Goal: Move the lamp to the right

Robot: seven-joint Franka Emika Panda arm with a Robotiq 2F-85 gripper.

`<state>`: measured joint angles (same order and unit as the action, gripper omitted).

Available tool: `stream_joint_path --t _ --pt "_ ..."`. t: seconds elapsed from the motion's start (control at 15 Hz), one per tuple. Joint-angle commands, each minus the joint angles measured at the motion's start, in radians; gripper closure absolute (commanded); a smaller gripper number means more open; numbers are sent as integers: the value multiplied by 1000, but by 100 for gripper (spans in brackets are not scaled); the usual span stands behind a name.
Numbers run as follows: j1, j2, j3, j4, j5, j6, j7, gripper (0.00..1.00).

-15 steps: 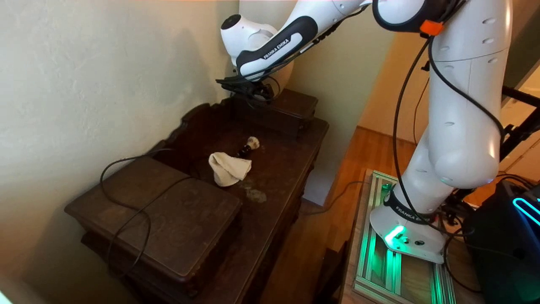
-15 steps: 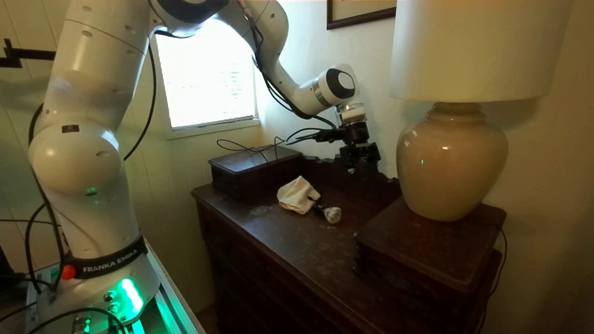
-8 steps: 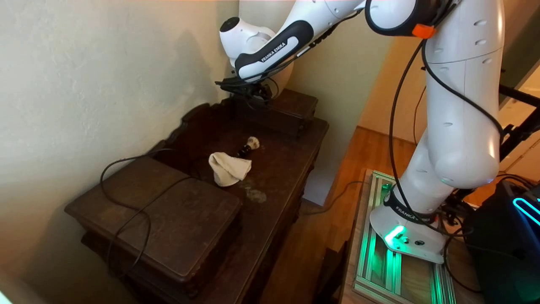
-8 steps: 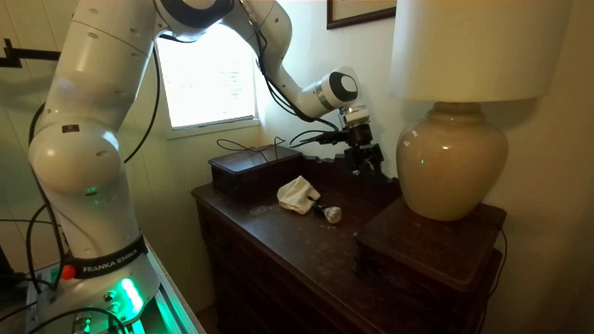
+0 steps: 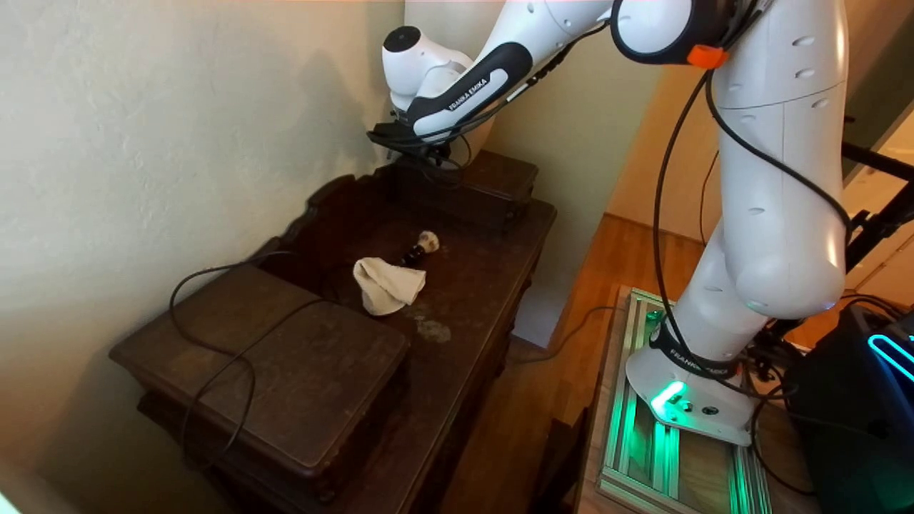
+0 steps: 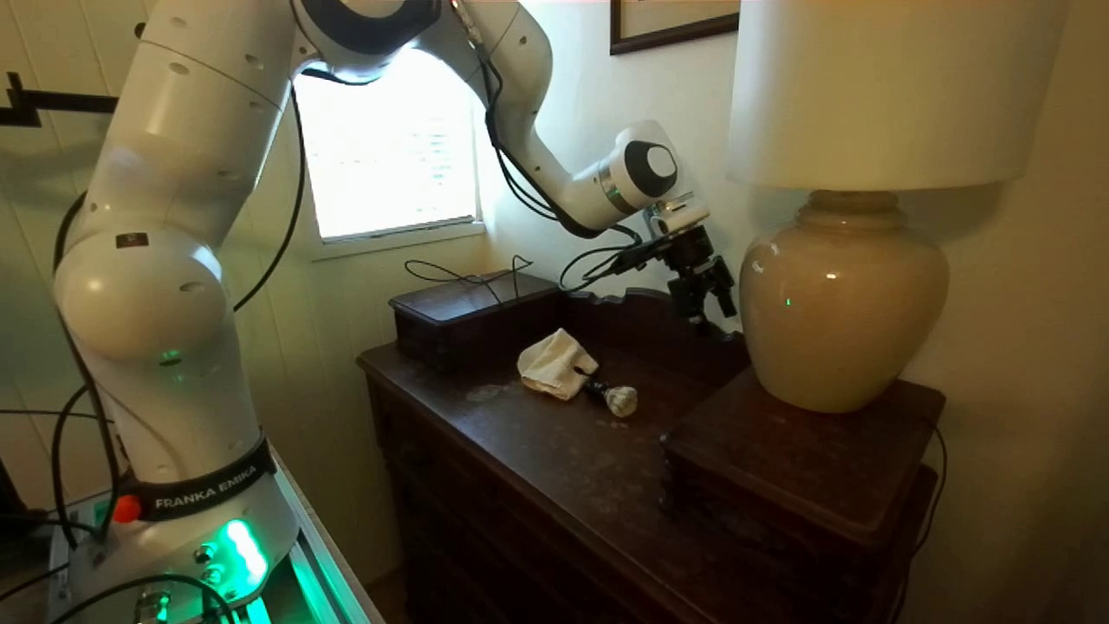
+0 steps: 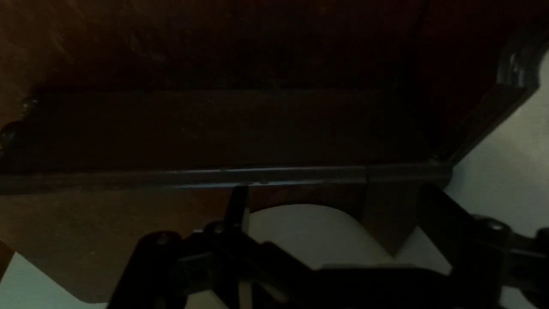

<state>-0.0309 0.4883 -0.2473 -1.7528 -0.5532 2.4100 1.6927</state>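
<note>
The lamp has a glossy beige base (image 6: pixel 840 303) and a wide cream shade (image 6: pixel 892 95). It stands upright on a raised wooden box (image 6: pixel 806 451) at the dresser's end. In an exterior view the lamp base (image 5: pixel 485 128) shows only partly behind the arm. My gripper (image 6: pixel 716 314) is open and empty, tilted towards the lamp. It hangs just beside the base, with a narrow gap between. In the wrist view the two fingers of the gripper (image 7: pixel 335 189) are spread, and the pale lamp base (image 7: pixel 309 231) appears beyond and between them.
A white cloth (image 5: pixel 389 285) and a brush (image 5: pixel 423 248) lie mid-dresser. A second raised box (image 5: pixel 264 357) carries a loose black cable (image 5: pixel 246 350). The dresser's carved backboard (image 6: pixel 641 312) and the wall are close behind my gripper. The lamp's cord (image 6: pixel 936 494) hangs off the end.
My gripper has moved towards the lamp and tilted so its fingers point more at the base. The upper arm has leaned forward. The lamp, cloth and brush have not moved.
</note>
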Motion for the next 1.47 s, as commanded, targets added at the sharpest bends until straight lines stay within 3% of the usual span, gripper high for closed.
stream_joint_path --t 0.0,1.4 --pt "10 19 -29 -5 7 21 -18 0" --pt "14 32 -113 -11 -32 62 -28 0"
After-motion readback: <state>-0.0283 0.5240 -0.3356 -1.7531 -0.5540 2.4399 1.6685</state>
